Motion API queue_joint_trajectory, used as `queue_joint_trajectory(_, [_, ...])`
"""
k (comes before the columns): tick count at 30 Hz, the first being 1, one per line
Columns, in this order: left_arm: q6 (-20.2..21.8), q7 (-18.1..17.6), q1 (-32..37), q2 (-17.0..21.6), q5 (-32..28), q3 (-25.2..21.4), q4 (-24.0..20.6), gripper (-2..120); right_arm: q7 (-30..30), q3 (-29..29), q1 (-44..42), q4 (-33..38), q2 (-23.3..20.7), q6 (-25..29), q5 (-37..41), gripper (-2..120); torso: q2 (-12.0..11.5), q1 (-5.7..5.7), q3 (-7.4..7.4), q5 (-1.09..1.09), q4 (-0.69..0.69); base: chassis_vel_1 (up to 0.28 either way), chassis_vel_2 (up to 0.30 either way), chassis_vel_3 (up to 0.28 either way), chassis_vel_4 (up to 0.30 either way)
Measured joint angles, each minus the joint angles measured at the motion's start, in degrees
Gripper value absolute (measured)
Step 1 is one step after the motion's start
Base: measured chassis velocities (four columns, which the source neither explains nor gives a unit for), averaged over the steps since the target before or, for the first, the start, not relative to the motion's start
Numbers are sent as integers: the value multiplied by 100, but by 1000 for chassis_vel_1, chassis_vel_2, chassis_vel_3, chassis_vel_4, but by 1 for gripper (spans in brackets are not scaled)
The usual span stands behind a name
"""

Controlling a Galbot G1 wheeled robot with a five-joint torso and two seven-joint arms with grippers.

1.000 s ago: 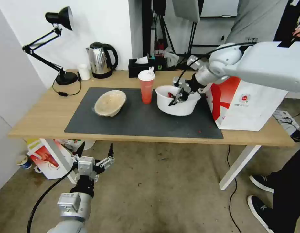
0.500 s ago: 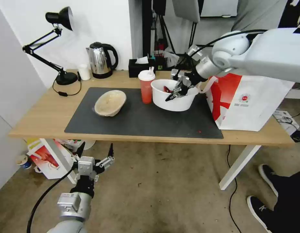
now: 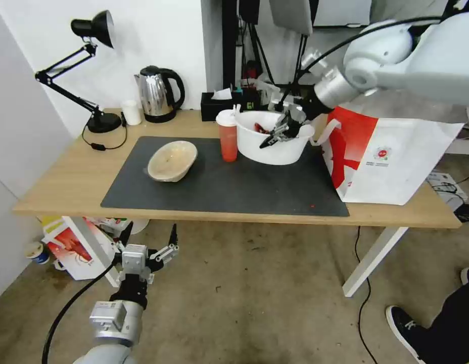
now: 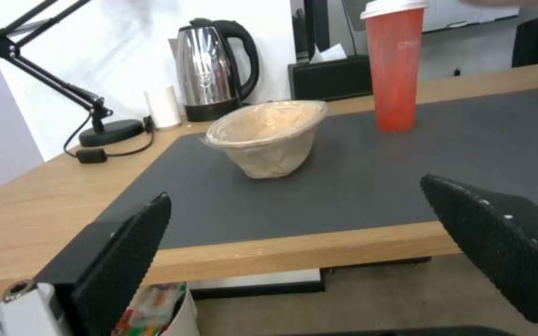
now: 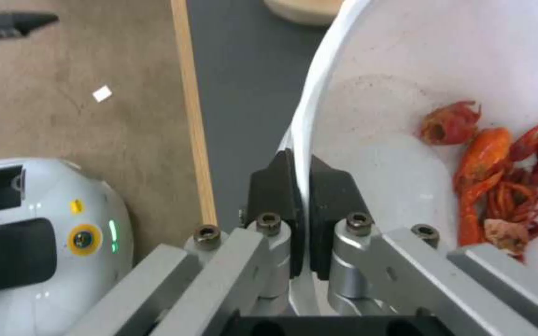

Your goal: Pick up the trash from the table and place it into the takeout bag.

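My right gripper (image 3: 277, 135) is shut on the rim of the large white bowl (image 3: 260, 144), which hangs tilted above the dark mat with red crayfish shells (image 5: 499, 182) inside. In the right wrist view the gripper (image 5: 300, 177) pinches the bowl (image 5: 406, 93) wall between both black pads. The red cup (image 3: 228, 135) with white lid stands just left of the bowl. The beige bowl (image 3: 172, 160) rests on the mat's left part. The takeout bag (image 3: 391, 156) stands at the table's (image 3: 67, 187) right end. My left gripper (image 3: 148, 242) hangs open below the table's front edge.
A black desk lamp (image 3: 93, 71), a steel kettle (image 3: 156, 93), a small white cup (image 3: 131, 112) and a black tissue box (image 3: 219, 103) line the table's back. A red-and-white box (image 3: 75, 247) sits on the floor under the left end. A person's shoes (image 3: 411, 328) are at right.
My right gripper has lifted the large white bowl off the mat and carried it up and back, next to the red cup. The left arm has not moved.
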Motion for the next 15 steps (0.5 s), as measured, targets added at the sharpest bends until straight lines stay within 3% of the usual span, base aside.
queue_joint_trajectory(15, [0, 0, 0, 0, 0, 0, 0, 100, -247, -248, 982, -22, 101, 130, 172, 0, 0, -1, 0, 0, -1, 0, 0, 0, 0])
